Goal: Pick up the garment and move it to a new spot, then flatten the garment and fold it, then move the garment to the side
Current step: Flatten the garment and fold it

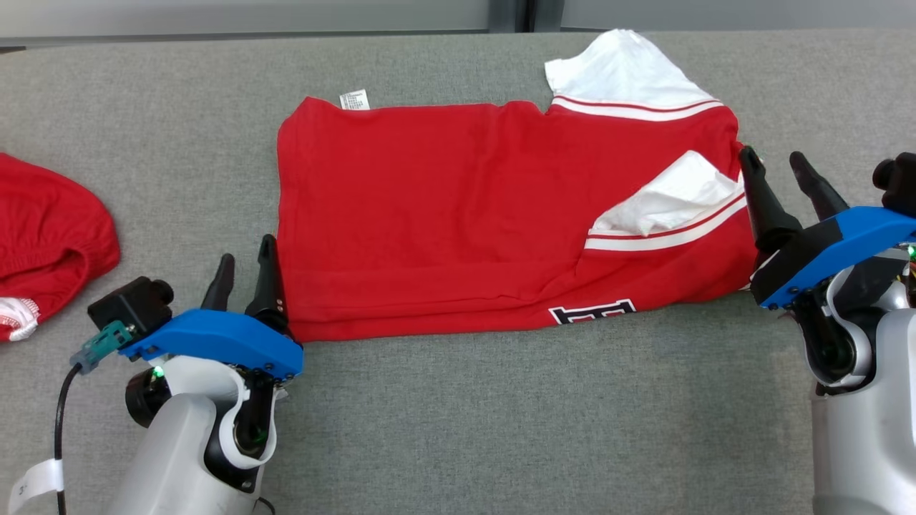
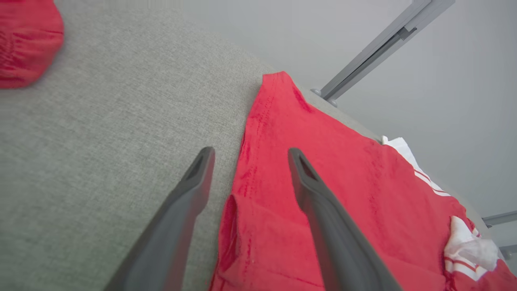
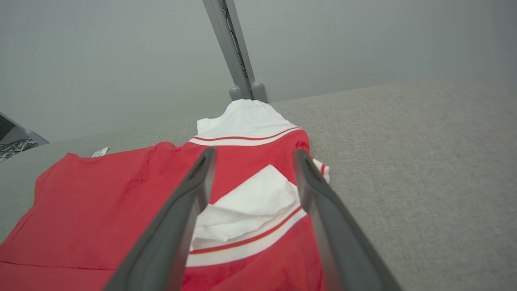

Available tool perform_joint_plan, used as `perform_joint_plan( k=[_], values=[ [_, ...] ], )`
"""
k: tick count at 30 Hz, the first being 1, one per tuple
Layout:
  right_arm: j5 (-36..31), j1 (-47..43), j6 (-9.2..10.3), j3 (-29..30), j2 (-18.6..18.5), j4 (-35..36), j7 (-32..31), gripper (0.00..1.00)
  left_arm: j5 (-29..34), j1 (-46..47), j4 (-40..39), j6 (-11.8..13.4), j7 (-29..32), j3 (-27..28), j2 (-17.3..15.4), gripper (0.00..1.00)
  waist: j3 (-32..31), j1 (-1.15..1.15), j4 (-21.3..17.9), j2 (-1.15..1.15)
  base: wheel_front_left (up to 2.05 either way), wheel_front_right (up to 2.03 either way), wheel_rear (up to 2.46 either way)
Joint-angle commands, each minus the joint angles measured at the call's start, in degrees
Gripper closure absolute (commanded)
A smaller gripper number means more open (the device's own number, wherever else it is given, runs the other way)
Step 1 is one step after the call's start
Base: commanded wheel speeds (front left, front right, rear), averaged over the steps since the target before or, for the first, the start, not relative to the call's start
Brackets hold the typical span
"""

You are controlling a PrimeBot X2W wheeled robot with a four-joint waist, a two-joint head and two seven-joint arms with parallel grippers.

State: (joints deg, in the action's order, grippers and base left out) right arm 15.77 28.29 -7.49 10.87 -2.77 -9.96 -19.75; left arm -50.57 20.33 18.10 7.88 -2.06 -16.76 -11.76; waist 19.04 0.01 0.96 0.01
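Head view gives the full layout: the red folded garment with white sleeves and stripes point(image 1: 458, 214) lies flat on the grey fabric-covered bench point(image 1: 458, 400), from the middle toward the far edge, with one white sleeve poking out at the far right. The same view has a black-and-white letter print point(image 1: 592, 312) on the garment's near edge and a crumpled red cloth point(image 1: 50, 236) at the bench's left edge. The right wrist view adds a grey metal post point(image 3: 234, 48) beyond the far edge. Left claw point(image 1: 247, 250) is open and empty at the garment's near-left corner. In the left wrist view it straddles the left hem, one finger over bare bench and the other over red fabric; contact unclear. Right claw point(image 1: 772, 154) is open and empty at the garment's right edge. In the right wrist view its fingers frame the folded-in white sleeve.
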Motion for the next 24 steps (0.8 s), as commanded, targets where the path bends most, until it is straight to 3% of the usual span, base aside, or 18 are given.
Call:
perform_joint_plan(
  k=[1,6,13,24],
  values=[
    [-0.3,0.7,-0.02,0.0,-0.2,-0.5,1.6,0.00,0.9,0.6,0.4,0.0,-1.4,0.5,-0.1,0.00,-0.5,-0.01,-0.1,-0.01,0.00,0.00,0.00],
    [-3.0,-3.1,-0.01,0.3,-0.2,-1.7,1.5,0.00,4.2,-2.5,1.5,0.8,-4.3,-0.9,-1.9,0.00,-2.4,-0.01,-0.3,-0.01,0.00,0.00,0.00],
    [-6.6,-9.9,-0.01,2.9,-0.2,-0.2,-2.4,0.00,8.8,-7.9,1.9,3.7,-0.7,-5.5,-5.3,0.00,-4.7,-0.01,-1.1,-0.01,0.00,0.00,0.00],
    [-8.0,-9.3,-0.01,3.6,-0.2,-4.1,-4.3,0.00,8.6,-7.1,2.9,5.5,3.9,-7.3,-4.9,0.00,-4.2,-0.01,-2.6,-0.01,0.00,0.00,0.00]
  ],
)
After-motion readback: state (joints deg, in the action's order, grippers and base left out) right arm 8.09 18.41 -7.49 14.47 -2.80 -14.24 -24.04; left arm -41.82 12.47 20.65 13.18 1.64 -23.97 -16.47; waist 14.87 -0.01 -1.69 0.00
